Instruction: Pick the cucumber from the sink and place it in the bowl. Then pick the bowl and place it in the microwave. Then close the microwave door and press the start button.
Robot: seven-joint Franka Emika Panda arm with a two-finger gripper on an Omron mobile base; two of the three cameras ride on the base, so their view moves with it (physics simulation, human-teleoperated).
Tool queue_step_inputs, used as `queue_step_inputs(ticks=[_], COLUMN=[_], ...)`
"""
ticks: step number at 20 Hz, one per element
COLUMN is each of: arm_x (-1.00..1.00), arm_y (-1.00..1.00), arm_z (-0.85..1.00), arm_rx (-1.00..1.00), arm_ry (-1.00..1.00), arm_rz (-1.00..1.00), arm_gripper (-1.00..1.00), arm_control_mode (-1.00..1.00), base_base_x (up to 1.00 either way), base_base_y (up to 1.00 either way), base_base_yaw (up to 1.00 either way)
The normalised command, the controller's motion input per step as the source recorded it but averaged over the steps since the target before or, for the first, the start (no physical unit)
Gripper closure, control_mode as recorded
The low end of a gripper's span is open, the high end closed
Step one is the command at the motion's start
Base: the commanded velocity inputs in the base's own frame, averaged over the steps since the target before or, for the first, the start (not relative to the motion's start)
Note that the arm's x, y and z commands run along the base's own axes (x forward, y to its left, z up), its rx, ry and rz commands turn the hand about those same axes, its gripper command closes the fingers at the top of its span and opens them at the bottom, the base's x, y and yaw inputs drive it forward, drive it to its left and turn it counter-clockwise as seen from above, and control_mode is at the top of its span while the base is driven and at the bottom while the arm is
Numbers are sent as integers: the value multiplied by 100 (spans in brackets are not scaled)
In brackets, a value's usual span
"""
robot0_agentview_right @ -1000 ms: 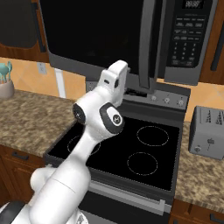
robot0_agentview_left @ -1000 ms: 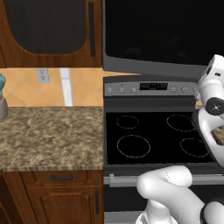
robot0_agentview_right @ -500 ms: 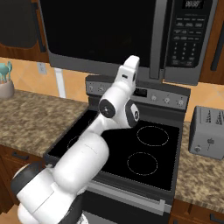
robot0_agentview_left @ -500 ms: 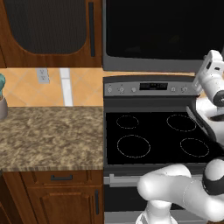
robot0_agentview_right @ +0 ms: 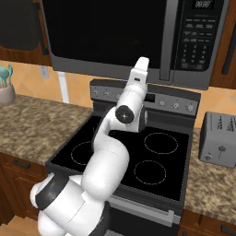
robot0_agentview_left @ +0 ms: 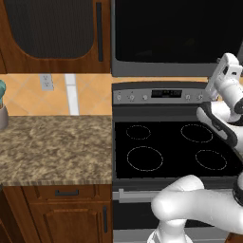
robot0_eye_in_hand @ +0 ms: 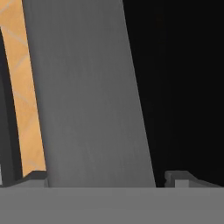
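Note:
The black microwave [robot0_agentview_right: 106, 37] hangs above the stove, its button panel [robot0_agentview_right: 198, 32] on the right. The microwave door [robot0_agentview_left: 175, 33] looks shut, with dark glass and a grey lower edge [robot0_agentview_right: 115, 71]. My arm reaches up, and the hand [robot0_agentview_right: 140, 69] is right at that lower edge, in front of the stove's back panel. In the hand view the gripper [robot0_eye_in_hand: 107, 179] is open, its fingertips [robot0_eye_in_hand: 35, 177] far apart, close to a grey strip [robot0_eye_in_hand: 83, 96] with black glass beside it. The cucumber, the bowl and the sink are out of view.
A black stove [robot0_agentview_right: 138, 156] with ring burners lies below the hand. A grey toaster [robot0_agentview_right: 221, 140] stands on the right counter. A granite counter [robot0_agentview_left: 52, 147] with a utensil holder [robot0_agentview_right: 5, 90] is to the left. Wooden cabinets [robot0_agentview_left: 52, 33] flank the microwave.
The arm has swung up and stretched out; the hand has risen and shifted right to the microwave's lower edge. The jaws have stayed wide.

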Motion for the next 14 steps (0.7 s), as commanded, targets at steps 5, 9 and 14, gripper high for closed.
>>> queue_step_inputs(ticks=[5, 9, 14], arm_x=[11, -73, -98], arm_y=[0, -5, -23], arm_z=[66, 50, 41], arm_rx=[0, 0, 0], arm_ry=[10, 0, 0], arm_rz=[14, 1, 0], arm_gripper=[-100, -100, -100], arm_control_mode=[-100, -100, -100], base_base_x=[0, 0, 0], base_base_y=[0, 0, 0], base_base_yaw=[0, 0, 0])
